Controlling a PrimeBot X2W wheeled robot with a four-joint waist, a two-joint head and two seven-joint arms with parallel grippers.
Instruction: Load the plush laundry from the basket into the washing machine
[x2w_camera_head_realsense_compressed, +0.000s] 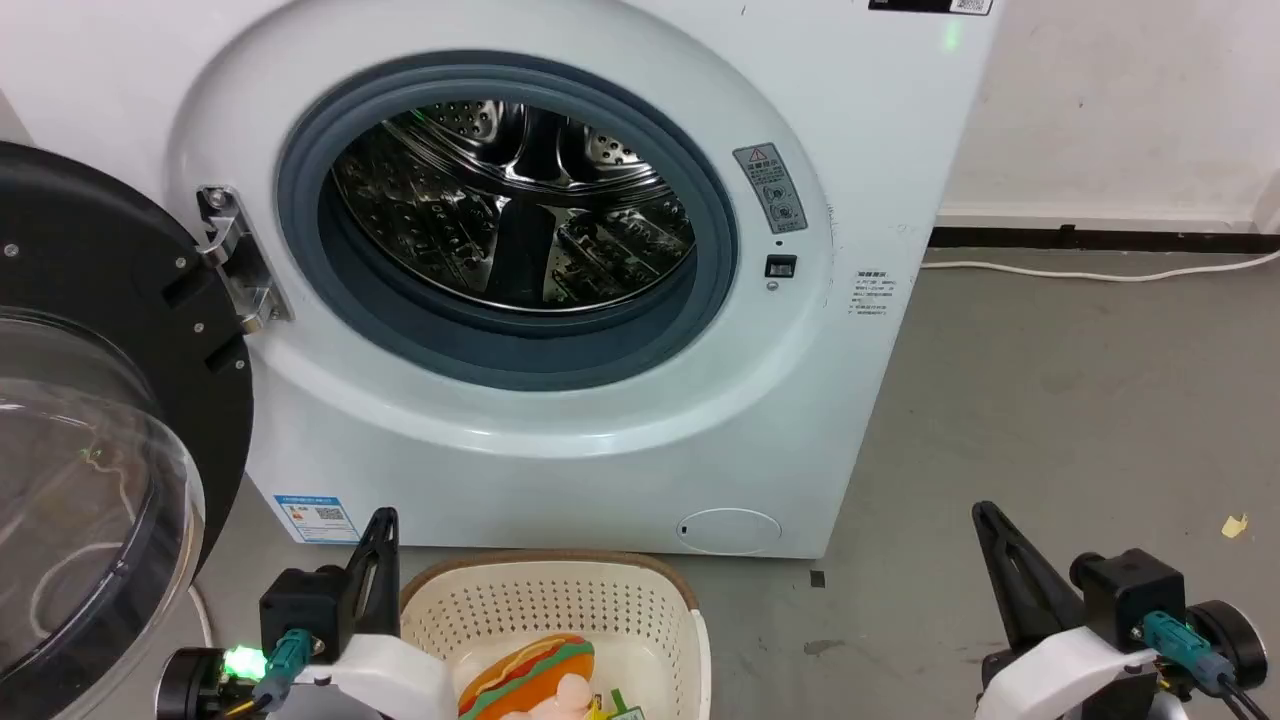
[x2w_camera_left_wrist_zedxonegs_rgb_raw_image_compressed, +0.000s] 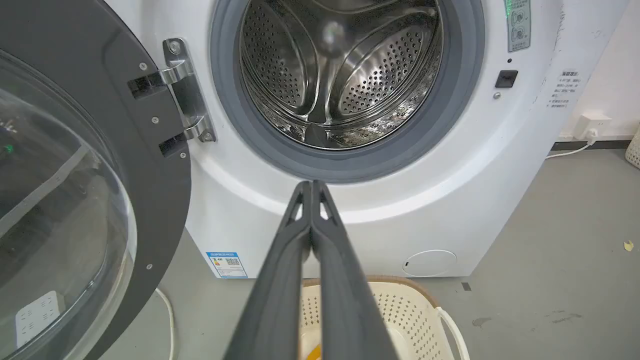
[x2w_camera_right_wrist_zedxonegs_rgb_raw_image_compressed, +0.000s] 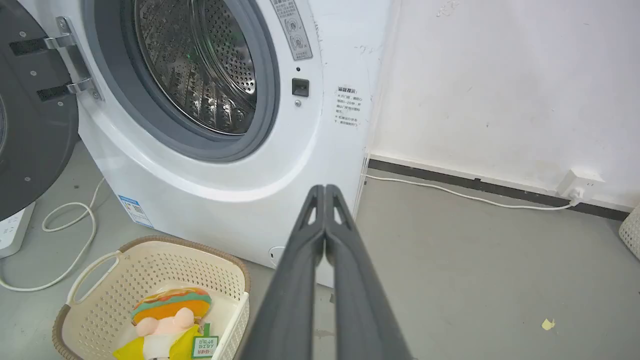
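Plush laundry (x2w_camera_right_wrist_zedxonegs_rgb_raw_image_compressed: 167, 315): at the lower left of the right wrist view, heaped inside the basket (x2w_camera_right_wrist_zedxonegs_rgb_raw_image_compressed: 165, 265). Orange hot-dog piece on top, pink lumps and yellow piece beneath, tag against the near wall. Also at the bottom centre of the head view, partly cut by the frame edge. Touched by neither arm.

Basket on the floor (x2w_camera_head_realsense_compressed: 1050, 420), just in front of the washing machine (x2w_camera_head_realsense_compressed: 600, 440), below its round opening. Door (x2w_camera_head_realsense_compressed: 110, 380) swung wide at the left of the head view. Drum (x2w_camera_head_realsense_compressed: 520, 200) bare steel, nothing seen inside.

Left end effector (x2w_camera_left_wrist_zedxonegs_rgb_raw_image_compressed: 312, 186): fingers pressed together, gripping nothing, tips at mid frame in the left wrist view, aimed at the machine's front. Right end effector (x2w_camera_right_wrist_zedxonegs_rgb_raw_image_compressed: 325, 190): likewise closed and empty, to the right of the basket, over bare floor.

Step in hand, by judgement: the very start, door open, no pick made yet. Next move likely calls for spreading one pair of fingers, lowering into the basket and closing on the soft bundle without snagging the perforated wall. Then a lift clear of the rim and a reach into the drum.
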